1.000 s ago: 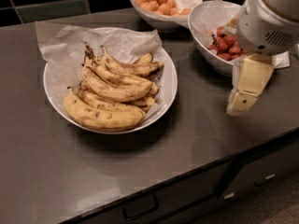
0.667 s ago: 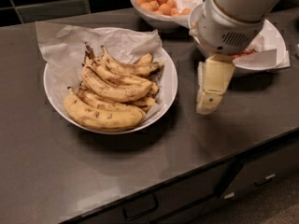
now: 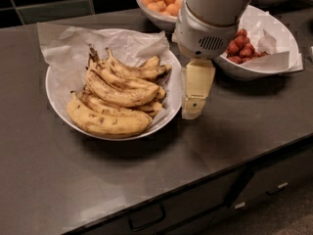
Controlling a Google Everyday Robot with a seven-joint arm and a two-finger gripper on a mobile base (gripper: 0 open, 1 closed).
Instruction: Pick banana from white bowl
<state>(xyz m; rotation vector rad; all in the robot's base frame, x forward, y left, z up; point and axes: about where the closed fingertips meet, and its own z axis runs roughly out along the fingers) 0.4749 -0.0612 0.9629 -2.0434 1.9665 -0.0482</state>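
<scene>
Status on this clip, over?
Cream gripper beside wide white paper-lined bowl, toward white bowl of red berries. Spotted yellow bananas piled inside, none gripped. Only the rim between them.

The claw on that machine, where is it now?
In the camera view, the claw hangs over the counter, between the white bowl of bananas and the berry bowl, close to the former's rim.

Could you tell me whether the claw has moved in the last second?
Yes, the cream-coloured claw has moved left, now beside the right rim of the wide white paper-lined bowl.
</scene>
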